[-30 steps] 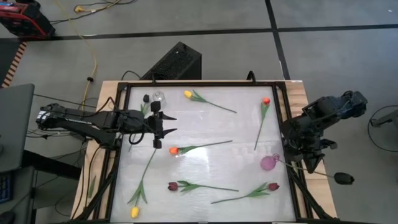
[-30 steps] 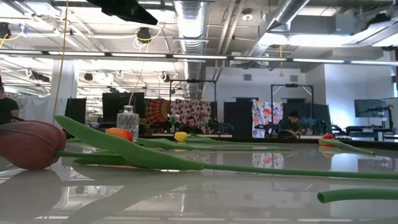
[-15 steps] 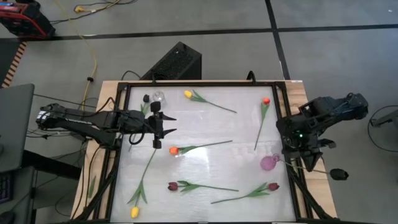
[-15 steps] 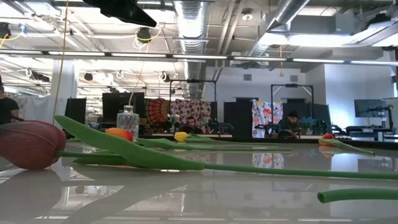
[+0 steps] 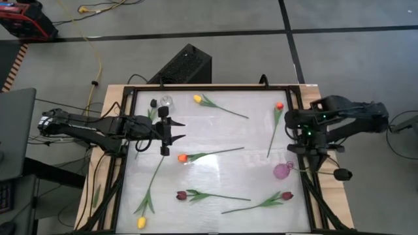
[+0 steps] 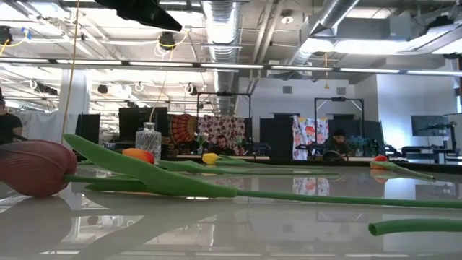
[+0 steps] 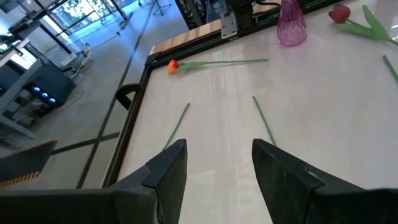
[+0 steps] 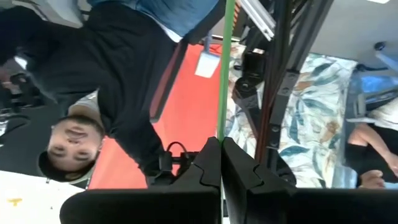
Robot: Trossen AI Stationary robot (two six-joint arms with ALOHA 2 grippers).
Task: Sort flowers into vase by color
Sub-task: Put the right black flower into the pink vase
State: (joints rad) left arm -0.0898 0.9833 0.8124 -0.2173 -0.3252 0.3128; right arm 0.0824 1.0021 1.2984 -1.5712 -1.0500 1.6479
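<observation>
Tulips lie flat on the white table: yellow point(image 5: 197, 98), orange-red point(image 5: 279, 106), orange point(image 5: 182, 157), two maroon point(image 5: 181, 194) point(image 5: 287, 195), and yellow point(image 5: 140, 222). A pink vase point(image 5: 282, 171) stands near the right edge and a clear vase point(image 5: 166, 101) at the far left. My left gripper point(image 5: 171, 128) hovers open over the table's left part, above bare table point(image 7: 214, 162). My right gripper point(image 5: 313, 162) is at the right edge by the pink vase, shut on a dark-headed flower point(image 5: 339, 174). Only my left gripper shows in the low view. My right gripper pinches the flower's thin green stem point(image 8: 222, 127) between its two shut fingers. The stem runs crosswise through the shut fingers. The flower is lifted clear, and its dark head point(image 5: 339, 174) hangs beyond the table's right edge.
A black frame rail point(image 5: 302, 117) runs along the table's edges. A black box point(image 5: 186, 65) sits beyond the far edge. A person point(image 8: 93, 93) stands in the room in the right wrist view. Bare table shows in the middle point(image 5: 228, 173), between the scattered stems.
My right arm has swung toward the table's far edge and inward over the right rail. The held flower has turned with it, its dark head moving from well outside the right edge in toward the table. The left arm has kept still.
</observation>
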